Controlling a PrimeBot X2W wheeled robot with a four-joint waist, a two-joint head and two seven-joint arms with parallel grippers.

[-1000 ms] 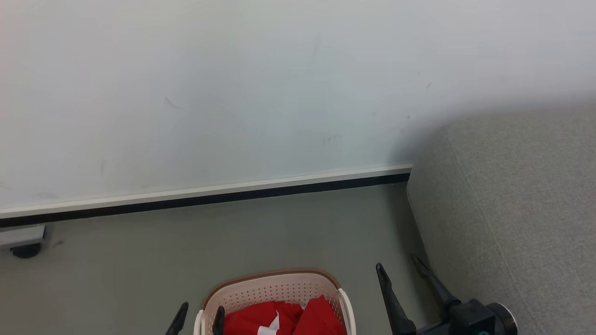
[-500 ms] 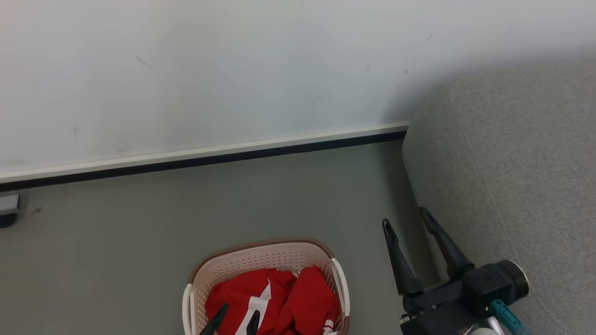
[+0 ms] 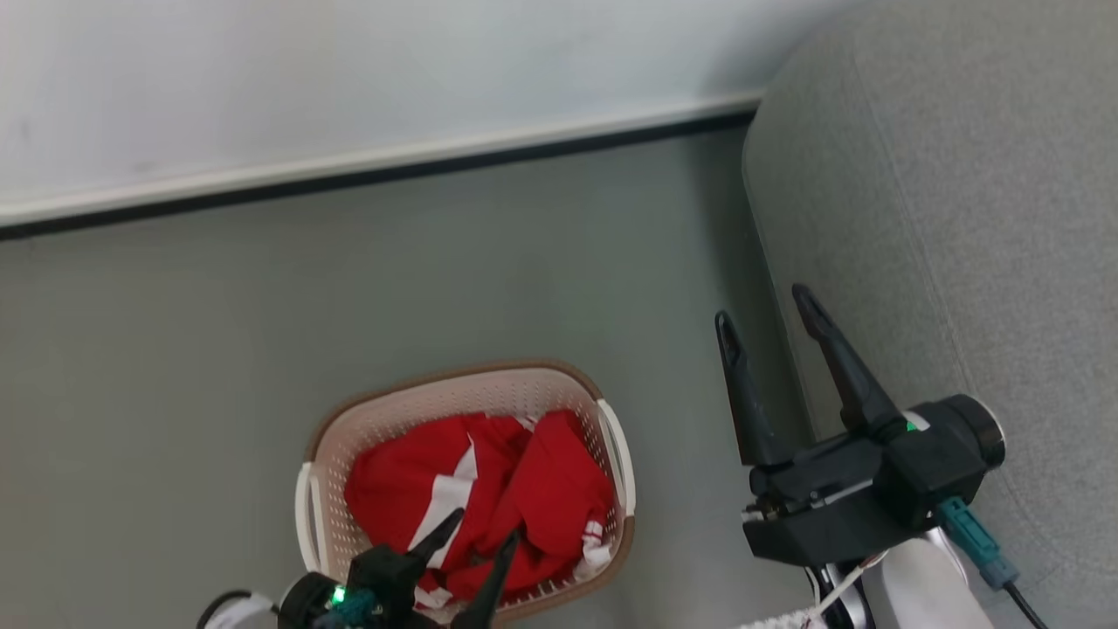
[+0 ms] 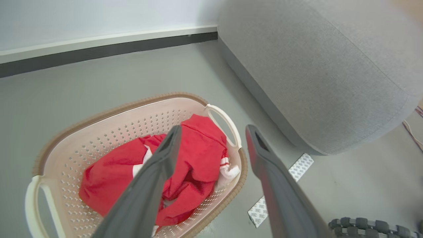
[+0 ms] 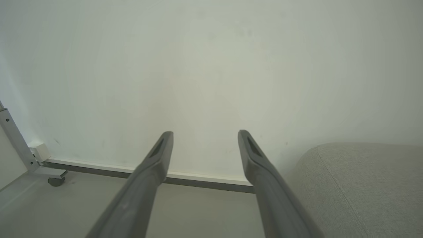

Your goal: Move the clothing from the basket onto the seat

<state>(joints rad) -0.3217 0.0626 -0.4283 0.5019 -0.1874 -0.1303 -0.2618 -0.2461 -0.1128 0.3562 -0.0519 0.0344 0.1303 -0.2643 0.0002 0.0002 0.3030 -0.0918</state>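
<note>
Hovering over the near edge of the basket [image 3: 454, 371], the left pincer [image 3: 486, 525] is shown with its two fingers spread and nothing held between them. The clothing [image 3: 524, 472] is seen heaped inside the basket, which stands on the floor [image 3: 175, 349] to the left of the seat [image 3: 961, 218]. The heap lies just beyond and below the left fingertips, and its long axis is judged to run left to right, from one white handle to the other. The right pincer [image 3: 762, 306], likewise spread and empty, is held further right, at the seat's edge and well apart from the clothing. The left arm is therefore judged the nearer. One white printed strip is seen on the floor by the basket. Its marks are too small to be read, and no other writing can be made out.
</note>
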